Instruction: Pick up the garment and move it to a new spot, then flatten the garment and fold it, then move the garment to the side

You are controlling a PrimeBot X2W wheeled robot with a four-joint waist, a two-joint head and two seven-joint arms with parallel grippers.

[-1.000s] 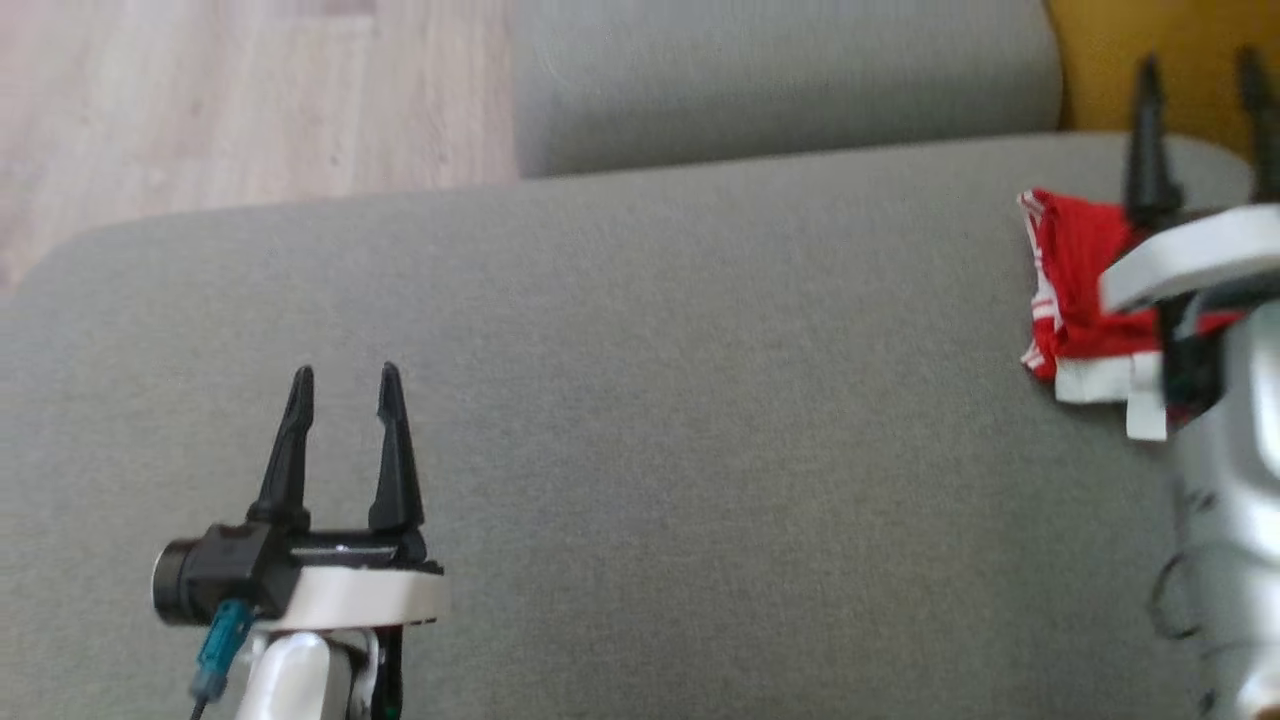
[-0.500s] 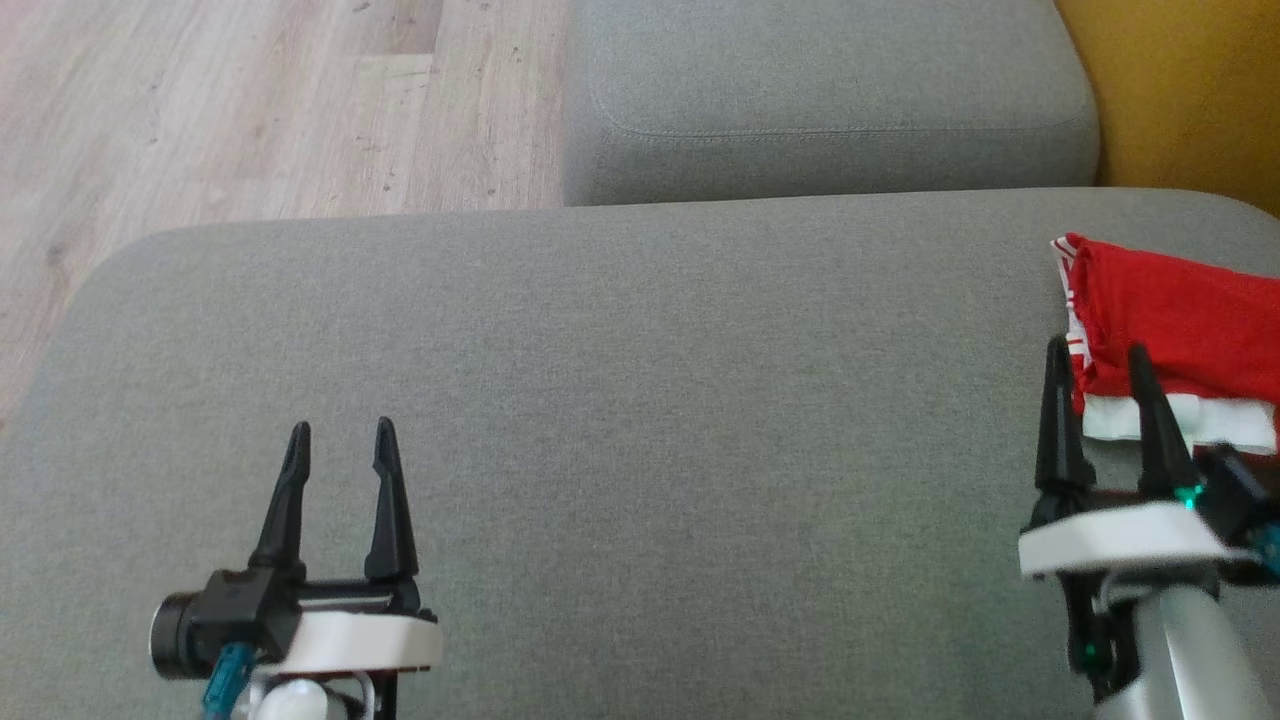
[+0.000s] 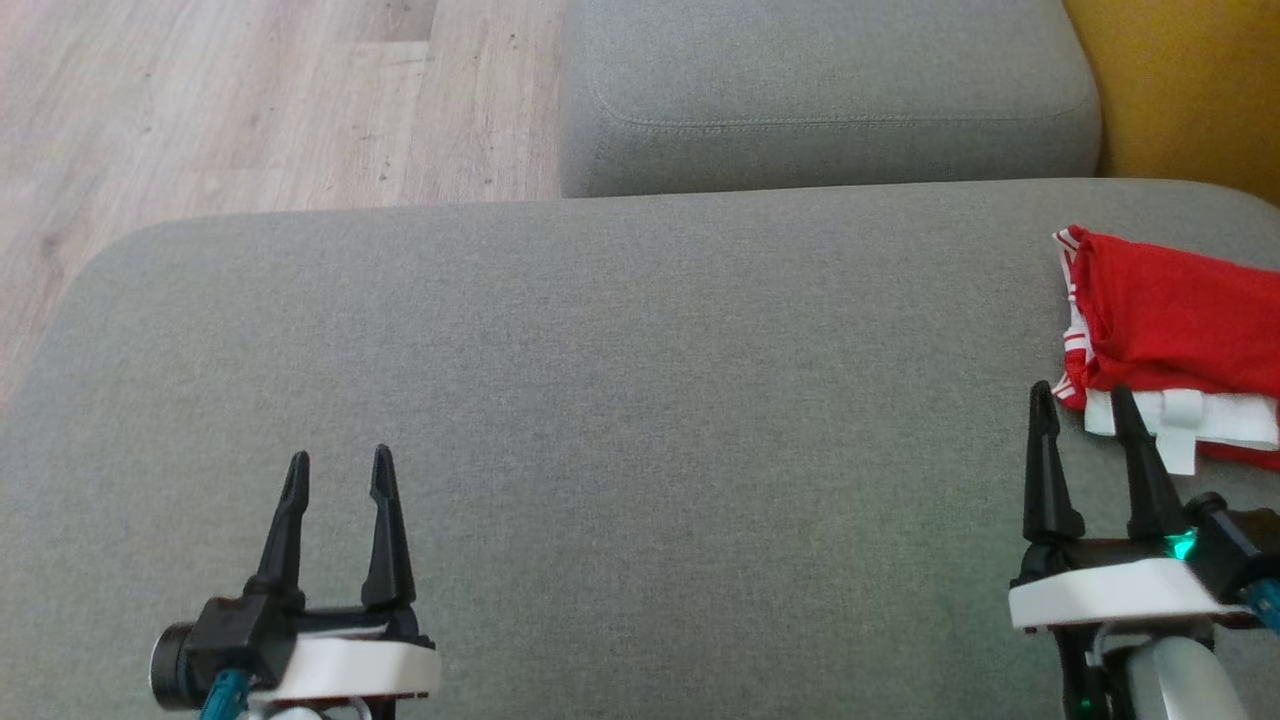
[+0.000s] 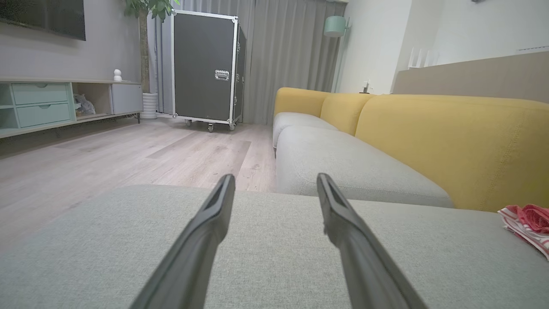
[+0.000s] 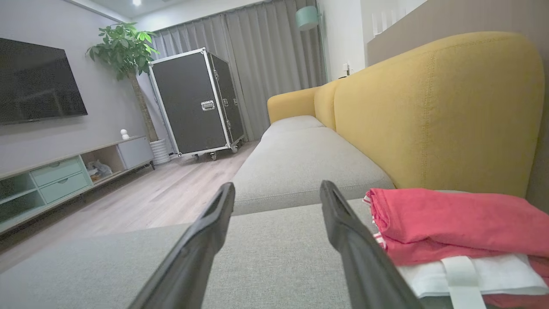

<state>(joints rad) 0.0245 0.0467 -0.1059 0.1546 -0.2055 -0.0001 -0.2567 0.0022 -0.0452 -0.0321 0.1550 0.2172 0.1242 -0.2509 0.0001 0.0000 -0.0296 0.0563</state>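
Grey sofa seat (image 3: 640, 400), folded red garment (image 3: 1180, 310), white band (image 3: 1235, 422), left tool (image 3: 339, 455) and right tool (image 3: 1080, 390) wide, empty

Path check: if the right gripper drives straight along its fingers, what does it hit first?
Likely the left edge of the red garment: the inner finger of the right gripper lines up with it, though depth is unclear. The other finger points at the white band.

— How do your arms sit right now?
— Your left gripper (image 3: 339, 452) is low on your left, its fingers (image 3: 284, 520) spread apart, pointing forward, holding nothing.
— And the other?
— Your right gripper (image 3: 1080, 388) is low on your right, spread just as wide and empty too.
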